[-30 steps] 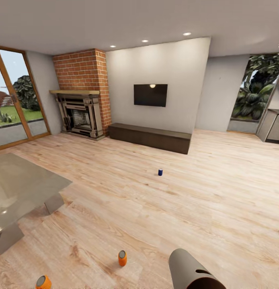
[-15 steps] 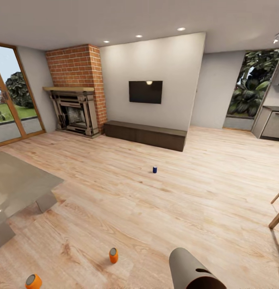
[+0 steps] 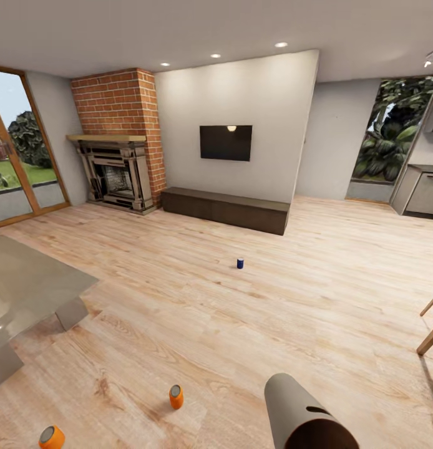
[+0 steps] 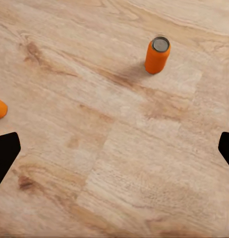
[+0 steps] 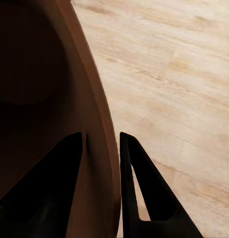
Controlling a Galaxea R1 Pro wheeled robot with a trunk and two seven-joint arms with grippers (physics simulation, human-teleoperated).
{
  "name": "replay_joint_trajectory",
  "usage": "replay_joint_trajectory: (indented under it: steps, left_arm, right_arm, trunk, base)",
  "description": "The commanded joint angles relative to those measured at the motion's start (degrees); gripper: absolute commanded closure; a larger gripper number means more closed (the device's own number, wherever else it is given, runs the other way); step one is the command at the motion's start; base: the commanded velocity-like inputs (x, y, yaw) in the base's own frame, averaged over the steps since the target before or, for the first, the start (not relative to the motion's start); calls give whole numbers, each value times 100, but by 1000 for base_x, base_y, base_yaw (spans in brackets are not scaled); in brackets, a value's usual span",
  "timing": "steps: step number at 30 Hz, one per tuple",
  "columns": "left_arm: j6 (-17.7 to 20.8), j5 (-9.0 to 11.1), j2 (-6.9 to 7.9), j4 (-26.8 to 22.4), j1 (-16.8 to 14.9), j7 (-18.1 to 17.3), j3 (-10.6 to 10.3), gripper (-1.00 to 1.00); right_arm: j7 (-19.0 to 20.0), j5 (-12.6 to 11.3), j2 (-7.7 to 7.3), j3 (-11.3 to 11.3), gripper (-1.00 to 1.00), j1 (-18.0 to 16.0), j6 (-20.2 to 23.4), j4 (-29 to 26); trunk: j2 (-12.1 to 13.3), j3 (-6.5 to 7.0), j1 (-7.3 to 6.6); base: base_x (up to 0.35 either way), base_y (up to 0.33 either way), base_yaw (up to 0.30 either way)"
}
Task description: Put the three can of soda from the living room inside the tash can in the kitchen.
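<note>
The right hand pinched the bin by its rim, tilted, mouth toward the camera. The left hand hung wide open, empty, over an upright orange can; a blue can stood far off

tash can cut off below

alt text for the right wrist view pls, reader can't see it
The right gripper pinches the rim of the trash can, one dark finger inside its coppery brown wall and the other outside. Beyond the rim lies light wooden floor.
</note>
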Motion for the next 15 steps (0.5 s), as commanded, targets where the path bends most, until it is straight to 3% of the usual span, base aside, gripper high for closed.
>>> replay_joint_trajectory:
  steps: [1,3,6,7,10,12,15]
  left_arm:
    - [327,3,0,-315,-15,4,7,-100]
    - [1317,16,0,-1473,-53,13,18,-100]
    - [1888,29,-9,-2254,-66,28,22,-100]
    - [2188,40,-33,-2681,-74,37,23,-100]
    - [2570,37,-195,-3246,-82,49,19,-100]
    - [2773,11,-508,-3535,-92,57,1,-100]
    - [2821,4,-616,-3630,-158,55,-4,-100]
  right_arm:
    - [-10,-43,-1,-124,100,-5,15,-227]
    - [-10,-44,-1,-133,100,-8,122,-605]
    - [-9,-47,-2,-136,100,-12,468,-903]
    - [-6,-47,-15,-137,100,-18,822,-1140]
    - [7,-49,-34,-142,100,-37,1545,-1704]
    - [19,-51,-22,-146,100,-50,2189,-2517]
    - [26,-51,-12,-145,100,-56,2608,-3029]
  trunk:
    - [-1,0,0]
    - [-1,0,0]
    - [-1,0,0]
    - [-1,0,0]
    - [-1,0,0]
    - [-1,0,0]
    - [-1,0,0]
  base:
    - [0,0,0]
    - [0,0,0]
    - [0,0,0]
    - [0,0,0]
    - [0,0,0]
    - [15,0,0]
    - [42,0,0]
